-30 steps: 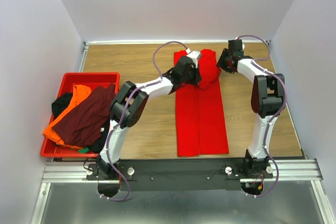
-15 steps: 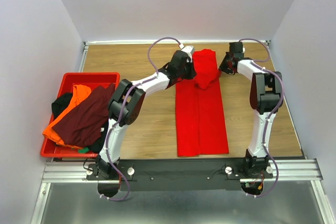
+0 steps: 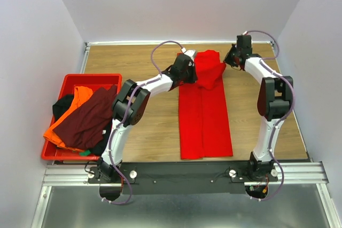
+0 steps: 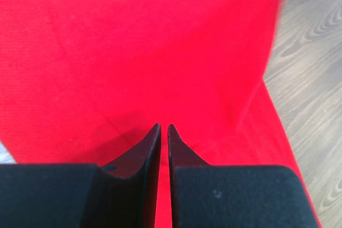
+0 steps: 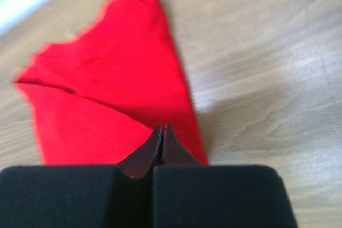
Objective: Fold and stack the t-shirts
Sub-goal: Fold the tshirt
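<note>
The bright red t-shirt (image 3: 206,124) lies folded into a long strip down the middle of the table, its far end bunched up between the two arms. At the left side of that bunch, my left gripper (image 3: 191,71) is shut on the red cloth (image 4: 160,52), its jaws (image 4: 164,126) a sliver apart. On the bunch's right edge, my right gripper (image 3: 230,60) is shut too. The red cloth (image 5: 112,78) draws in to a point at its closed tips (image 5: 162,127). The maroon (image 3: 88,118), orange (image 3: 80,97) and black (image 3: 61,106) t-shirts lie heaped at the left.
A red plastic crate (image 3: 72,77) at the table's left edge holds the heaped shirts, the orange one lapping over its left rim. Bare wood (image 3: 256,126) shows on either side of the red strip. Grey walls close in the table at the back and both sides.
My right gripper has closed at the shirt's right edge and risen toward the back. My left gripper has shifted slightly left with the cloth. The bunched far end has spread wider.
</note>
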`<action>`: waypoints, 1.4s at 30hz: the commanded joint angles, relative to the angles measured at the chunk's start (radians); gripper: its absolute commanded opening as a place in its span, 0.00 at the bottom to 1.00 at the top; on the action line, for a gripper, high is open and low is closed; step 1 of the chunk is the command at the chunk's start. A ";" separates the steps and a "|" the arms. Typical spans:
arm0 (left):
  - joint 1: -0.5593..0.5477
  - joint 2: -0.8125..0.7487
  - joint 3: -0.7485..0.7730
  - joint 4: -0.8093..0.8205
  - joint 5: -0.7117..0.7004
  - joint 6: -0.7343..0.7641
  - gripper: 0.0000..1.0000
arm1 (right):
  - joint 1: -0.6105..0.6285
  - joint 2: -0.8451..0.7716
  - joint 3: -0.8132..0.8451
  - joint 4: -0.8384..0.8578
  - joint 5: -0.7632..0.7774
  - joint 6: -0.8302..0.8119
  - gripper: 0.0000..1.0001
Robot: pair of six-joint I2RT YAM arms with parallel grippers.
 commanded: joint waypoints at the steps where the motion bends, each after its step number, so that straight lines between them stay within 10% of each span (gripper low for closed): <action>1: 0.008 0.015 0.016 -0.007 -0.016 -0.005 0.17 | 0.040 -0.107 0.019 -0.025 0.015 -0.023 0.00; 31: 0.075 -0.102 -0.119 0.005 -0.052 -0.128 0.17 | 0.322 0.150 0.335 -0.212 0.319 -0.050 0.01; 42: 0.104 -0.136 -0.169 0.000 -0.062 -0.178 0.18 | 0.327 0.029 0.239 -0.212 0.354 -0.066 0.50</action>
